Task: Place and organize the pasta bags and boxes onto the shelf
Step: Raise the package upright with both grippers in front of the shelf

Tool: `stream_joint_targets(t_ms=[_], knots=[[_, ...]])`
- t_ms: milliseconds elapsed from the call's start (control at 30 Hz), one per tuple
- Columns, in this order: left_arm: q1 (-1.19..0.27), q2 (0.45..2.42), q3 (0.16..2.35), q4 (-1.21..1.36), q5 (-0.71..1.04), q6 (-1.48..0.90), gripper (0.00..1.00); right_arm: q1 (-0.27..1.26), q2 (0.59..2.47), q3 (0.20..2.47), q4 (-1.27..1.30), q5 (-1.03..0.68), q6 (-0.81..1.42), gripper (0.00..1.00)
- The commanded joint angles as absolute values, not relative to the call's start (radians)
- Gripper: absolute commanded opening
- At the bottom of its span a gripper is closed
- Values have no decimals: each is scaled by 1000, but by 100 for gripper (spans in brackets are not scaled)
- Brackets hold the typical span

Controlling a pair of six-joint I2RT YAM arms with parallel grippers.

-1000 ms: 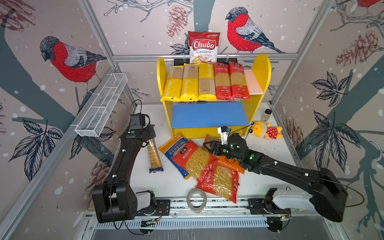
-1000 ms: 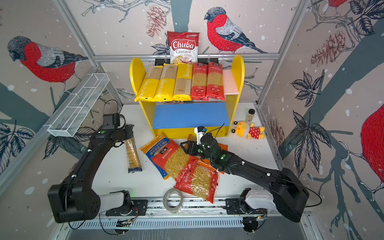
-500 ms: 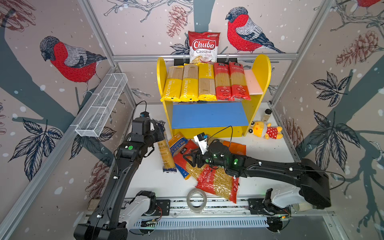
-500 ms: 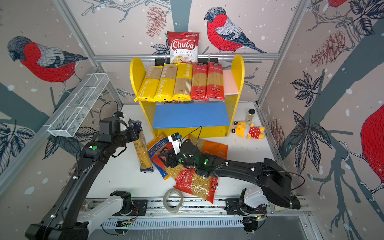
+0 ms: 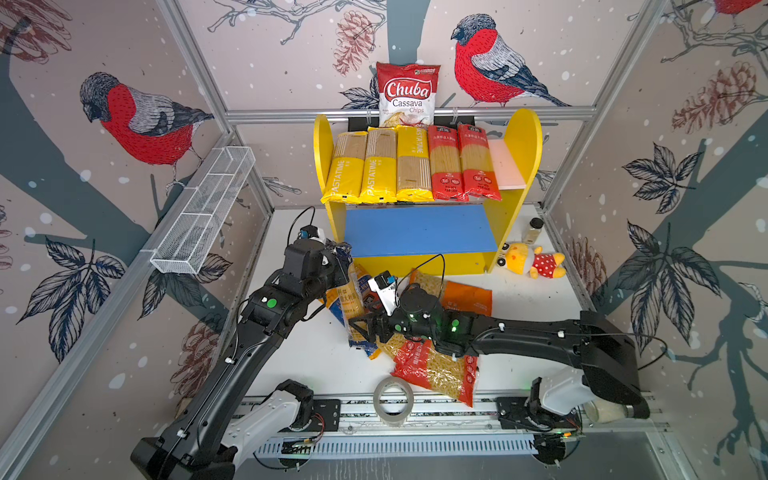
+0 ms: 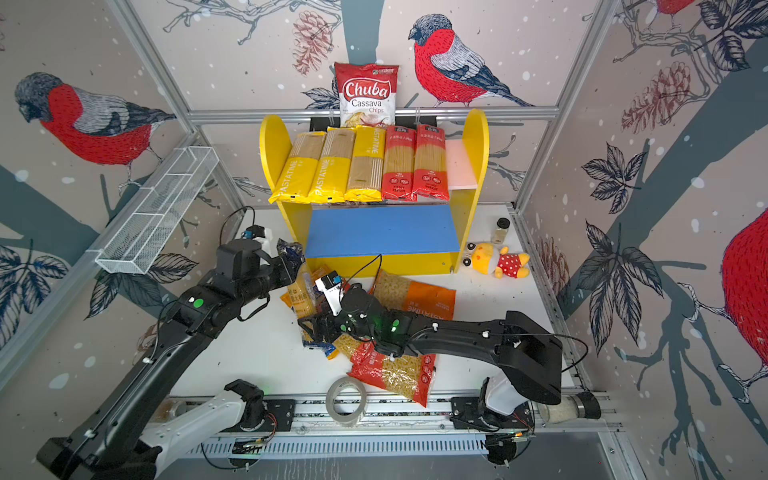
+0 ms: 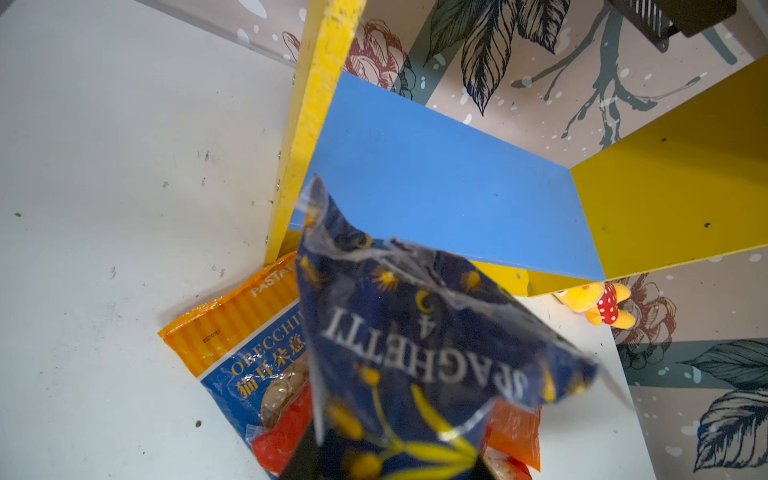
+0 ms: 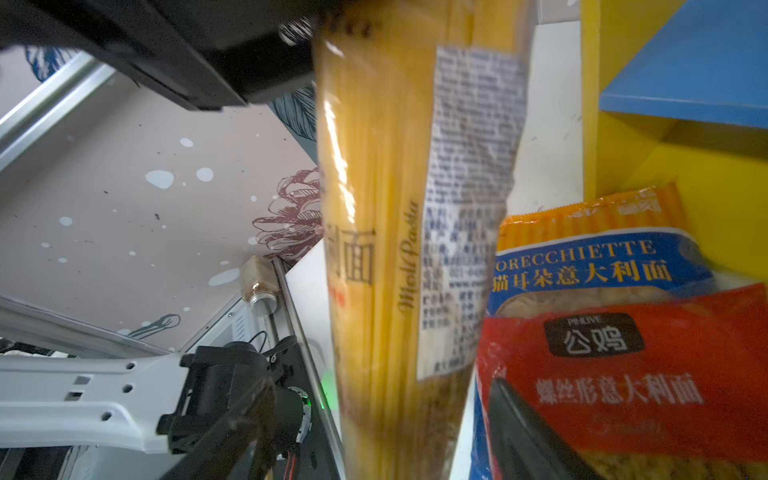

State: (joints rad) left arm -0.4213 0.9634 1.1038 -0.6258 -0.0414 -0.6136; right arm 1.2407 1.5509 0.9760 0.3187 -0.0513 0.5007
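one navy-gold spaghetti pack (image 5: 351, 297), pinched narrow at its top end by left gripper (image 5: 338, 266). flanked at its lower end by right gripper (image 5: 363, 330), spread wide.

The left gripper (image 5: 337, 266) has the navy spaghetti pack (image 7: 415, 353) by its top, and from its own wrist camera we plainly see it. The pack fills the front, smeared low down and chopped by the bottom edge. From the right wrist it's blurry too, cut off at both ends, label print only partly readable. The blue-orange orecchiette bag (image 8: 590, 266) is mostly buried under the red bag (image 8: 623, 374). We can't tell from either top view if the right gripper (image 5: 360, 328) touches the pack. The chips bag (image 5: 407, 93) bottom hides behind the yellow packs (image 5: 380, 166).
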Motion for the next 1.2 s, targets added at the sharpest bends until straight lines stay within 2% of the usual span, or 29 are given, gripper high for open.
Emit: stream_joint_targets(t_ms=[0, 167, 367, 633, 1167], knots=[[-439, 969, 1127, -518, -32, -646, 16, 1238, 1570, 1000, 306, -9, 495, 79], [-480, 981, 1138, -508, -31, -665, 16, 1203, 1594, 1017, 308, -22, 516, 70], [-526, 1006, 1156, -480, -23, -681, 16, 1187, 1580, 1003, 329, -45, 514, 43], [-527, 1038, 1188, -468, 10, -659, 26, 1152, 1524, 930, 384, -43, 529, 21], [-527, 1019, 1221, -444, 46, -592, 63, 1138, 1466, 868, 453, -107, 506, 9]])
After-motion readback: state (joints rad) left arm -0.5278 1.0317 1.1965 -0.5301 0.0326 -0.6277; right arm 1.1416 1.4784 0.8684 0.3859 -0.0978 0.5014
